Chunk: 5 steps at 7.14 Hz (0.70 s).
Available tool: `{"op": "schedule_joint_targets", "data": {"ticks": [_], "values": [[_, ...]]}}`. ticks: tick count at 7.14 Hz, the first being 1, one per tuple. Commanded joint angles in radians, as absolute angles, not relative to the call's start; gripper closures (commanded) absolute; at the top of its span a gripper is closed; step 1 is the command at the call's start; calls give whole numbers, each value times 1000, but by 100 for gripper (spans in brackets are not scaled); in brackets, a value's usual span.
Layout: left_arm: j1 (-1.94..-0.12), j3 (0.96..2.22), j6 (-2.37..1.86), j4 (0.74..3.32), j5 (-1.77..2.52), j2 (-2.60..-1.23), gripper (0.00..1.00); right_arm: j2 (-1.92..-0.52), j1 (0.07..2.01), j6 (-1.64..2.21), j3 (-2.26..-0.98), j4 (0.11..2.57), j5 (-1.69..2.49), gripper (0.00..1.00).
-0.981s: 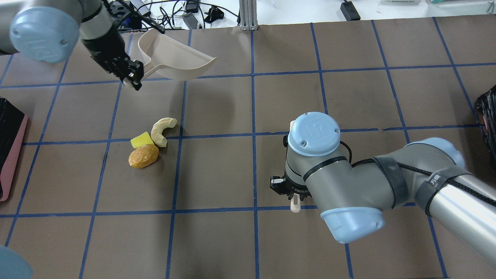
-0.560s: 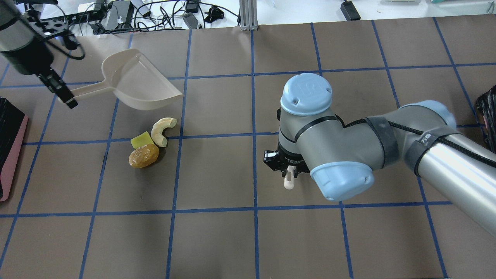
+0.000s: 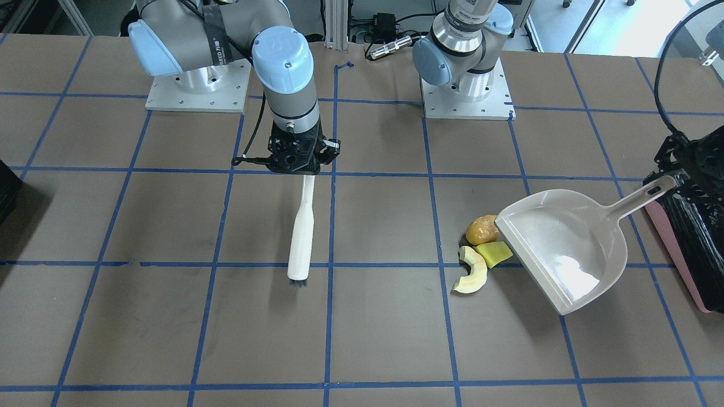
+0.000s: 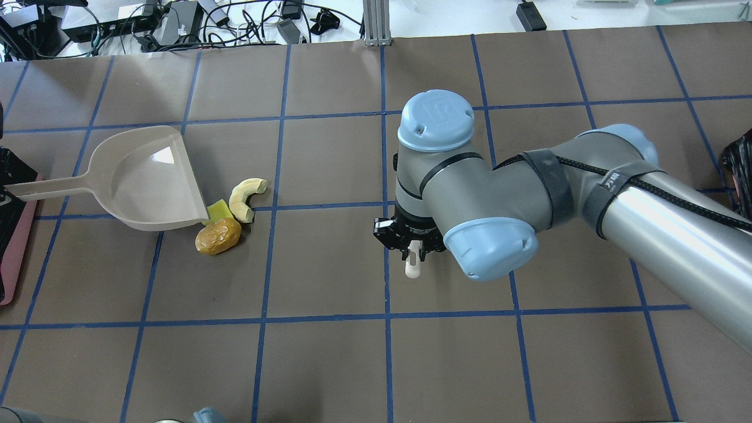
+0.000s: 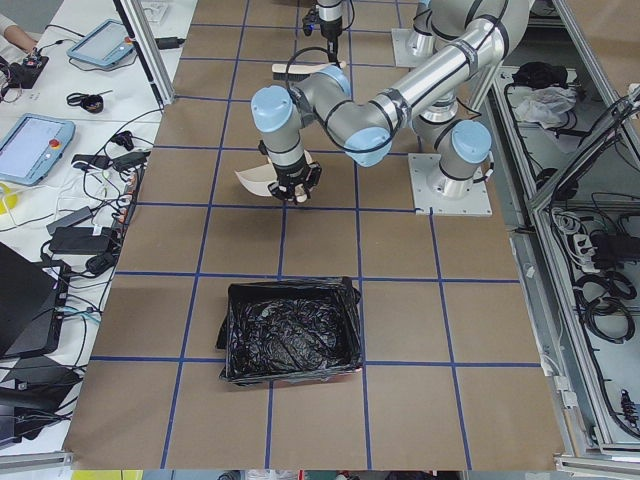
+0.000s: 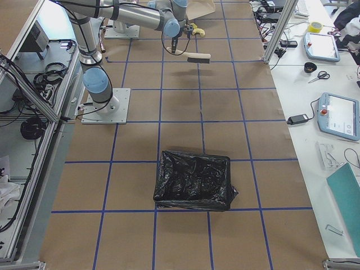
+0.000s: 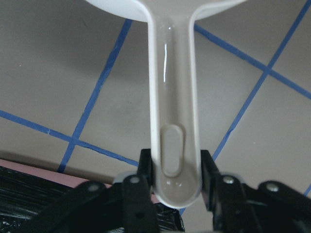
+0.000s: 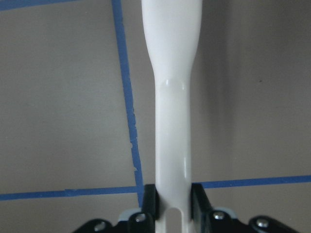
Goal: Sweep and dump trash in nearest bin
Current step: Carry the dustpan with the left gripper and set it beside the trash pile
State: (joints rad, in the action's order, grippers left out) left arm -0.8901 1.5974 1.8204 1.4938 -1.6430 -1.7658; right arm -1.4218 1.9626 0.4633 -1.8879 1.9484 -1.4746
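Observation:
The trash lies in a tight cluster: an orange-brown lump (image 4: pixel 218 236), a yellow wedge (image 4: pixel 219 208) and a pale crescent (image 4: pixel 247 197). A beige dustpan (image 4: pixel 147 179) hangs in the air just left of them, its open lip near the wedge and lump. My left gripper (image 7: pixel 176 179) is shut on the dustpan handle, by the pink-sided bin (image 4: pixel 16 247). My right gripper (image 4: pixel 411 245) is shut on a white brush (image 3: pixel 301 226), about a tile and a half right of the trash. The brush's bristles (image 3: pixel 297 280) point away from the robot base.
The bin with its black bag also shows in the front-facing view (image 3: pixel 696 237) and the left view (image 5: pixel 290 330). A second black-bagged bin (image 6: pixel 194 180) stands at the table's right end. Cables and gear (image 4: pixel 176 17) lie beyond the far edge.
My left arm has swung the dustpan left through mid-air to beside the trash. My right arm has moved the brush left and farther from the robot.

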Motion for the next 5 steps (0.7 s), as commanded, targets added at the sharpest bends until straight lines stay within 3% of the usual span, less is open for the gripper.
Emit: {"op": "schedule_joint_targets", "data": {"ticks": [1,5], "values": [[-835,1606,2075,1462,-1640,-1799,100,-1370,2008,472,-1830,1948,-1466,100],[-827,1634,2200,1293,-1647,-1902,100,-1359,2011,472,-1827,1945,-1447,100]]}}
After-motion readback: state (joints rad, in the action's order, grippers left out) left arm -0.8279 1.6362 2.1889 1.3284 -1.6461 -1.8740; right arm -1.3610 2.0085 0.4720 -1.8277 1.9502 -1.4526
